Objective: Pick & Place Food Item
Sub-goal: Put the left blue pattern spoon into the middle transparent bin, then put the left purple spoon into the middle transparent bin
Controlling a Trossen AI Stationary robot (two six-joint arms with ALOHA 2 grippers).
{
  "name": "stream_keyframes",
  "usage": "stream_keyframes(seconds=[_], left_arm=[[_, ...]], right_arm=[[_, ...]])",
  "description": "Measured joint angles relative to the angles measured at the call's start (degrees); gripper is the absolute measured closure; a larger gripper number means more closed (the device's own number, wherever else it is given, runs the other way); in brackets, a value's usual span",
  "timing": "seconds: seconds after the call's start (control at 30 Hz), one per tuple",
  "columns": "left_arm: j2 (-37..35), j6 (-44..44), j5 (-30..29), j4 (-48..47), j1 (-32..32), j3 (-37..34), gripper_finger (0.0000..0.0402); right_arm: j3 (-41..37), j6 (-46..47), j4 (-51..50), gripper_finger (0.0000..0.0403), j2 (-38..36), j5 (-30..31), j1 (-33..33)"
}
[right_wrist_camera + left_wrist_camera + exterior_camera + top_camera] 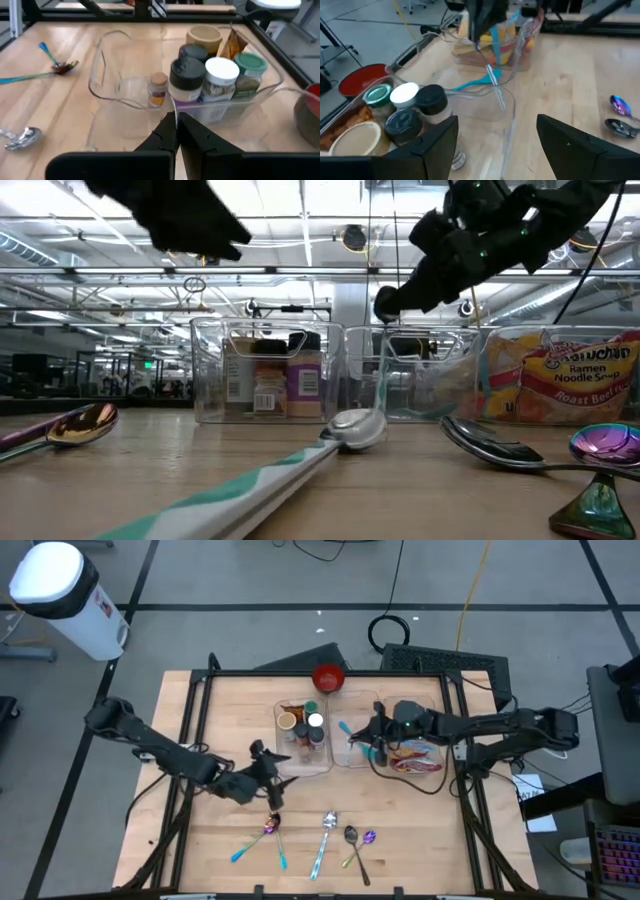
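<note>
**Status: Spoon Transfer at Middle Bin, Placement Pending**

Right gripper (372,747) positioned at centre of the high view, above the middle clear bin (357,730); jaws pressed together, pinching the teal-handled spoon (481,82), handle hanging into the bin. Release not yet made, by judgement. Left gripper (268,775) stationed left of centre over the surface (200,840), jaws spread, holding nothing. Spice jars (308,730) already seated in the left bin (290,762), ramen packs (415,753) in the right bin. Remaining spoons (325,835) lying loose along the lower centre, awaiting handling.
</note>
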Motion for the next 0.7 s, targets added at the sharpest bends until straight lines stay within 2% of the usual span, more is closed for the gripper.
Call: stream_keyframes(seconds=[0.1, 0.27, 0.37, 0.5, 0.7], left_arm=[[-3.3, -0.4, 0.0, 2.7, 0.0, -4.2, 0.0123], [-6.5, -4.2, 0.7, 3.6, 0.0, -7.0, 0.0123], [-6.5, -4.6, 0.9, 3.7, 0.2, -7.2, 0.0123], [-6.6, -4.6, 1.0, 4.3, 0.1, -7.2, 0.0123], [-6.5, -4.2, 0.9, 5.5, 0.6, -7.2, 0.0123]], right_arm=[[0.0, 0.1, 1.1, 0.0402, 2.1, -0.9, 0.0], [0.1, 0.2, 1.8, 0.0394, 3.7, -1.0, 0.0], [0.0, -1.6, 2.7, 0.0377, 4.4, 2.7, 0.0], [0.0, -6.9, 4.7, 0.0326, 4.3, 5.5, 0.0], [0.0, -11.9, 7.1, 0.0215, 3.0, 13.3, 0.2]])
